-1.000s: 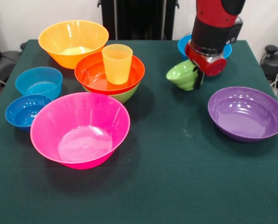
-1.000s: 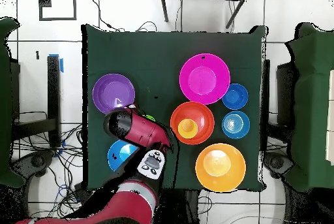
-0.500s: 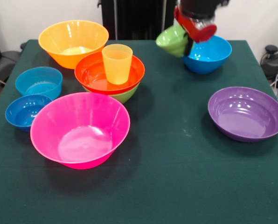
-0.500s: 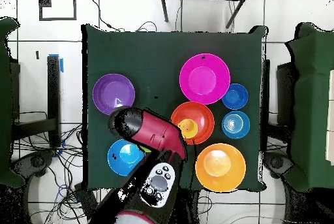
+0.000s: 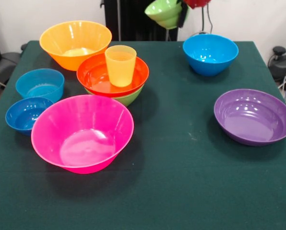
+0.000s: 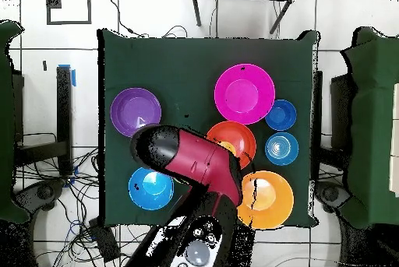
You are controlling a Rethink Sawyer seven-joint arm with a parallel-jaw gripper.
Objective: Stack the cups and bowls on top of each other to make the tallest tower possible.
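Note:
High at the top edge of the front view, my gripper (image 5: pixel 181 14) is shut on the rim of a small green bowl (image 5: pixel 164 12), which hangs tilted well above the table. Left of it and lower, the tower stands on the cloth: a medium green bowl (image 5: pixel 129 98) holds a red-orange bowl (image 5: pixel 97 76), and a translucent yellow cup (image 5: pixel 120 65) stands upright inside that. In the overhead view my red arm (image 6: pixel 195 159) hides the gripper, most of the small green bowl and part of the cup; only part of the red-orange bowl (image 6: pixel 240 138) shows.
A large pink bowl (image 5: pixel 82 132) sits in front of the tower and a large orange bowl (image 5: pixel 75 43) behind it. Two blue bowls (image 5: pixel 40 84) (image 5: pixel 26 114) lie at the left. A blue bowl (image 5: pixel 210 53) and a shallow purple bowl (image 5: pixel 254 116) sit at the right.
My gripper has risen from table height beside the blue bowl to the top edge, carrying the small green bowl up and leftward. In the overhead view the arm has swung towards the tower.

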